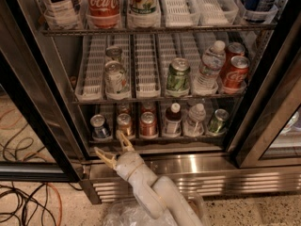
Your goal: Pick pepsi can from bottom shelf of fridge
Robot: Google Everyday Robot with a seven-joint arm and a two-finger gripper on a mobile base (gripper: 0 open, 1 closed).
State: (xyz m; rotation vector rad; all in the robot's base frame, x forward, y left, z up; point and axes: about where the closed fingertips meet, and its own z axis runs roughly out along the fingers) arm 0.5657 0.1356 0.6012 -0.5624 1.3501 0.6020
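The pepsi can point(99, 126), dark blue with a silver top, stands at the far left of the bottom shelf point(160, 139) of the fridge point(202, 166). An orange-brown can point(124, 124) and a red can point(148, 124) stand to its right. My gripper point(109, 142) is open and empty. It sits just in front of and below the shelf's front edge, between the pepsi can and the orange-brown can. One finger points up toward the orange-brown can and the other points left. It touches no can.
Further right on the bottom shelf stand a dark bottle point(173, 120), a clear bottle point(194, 120) and a green can point(217, 121). The middle rack holds cans and a water bottle point(208, 68). The black door frame point(42, 121) is at the left. Cables point(23, 201) lie on the floor.
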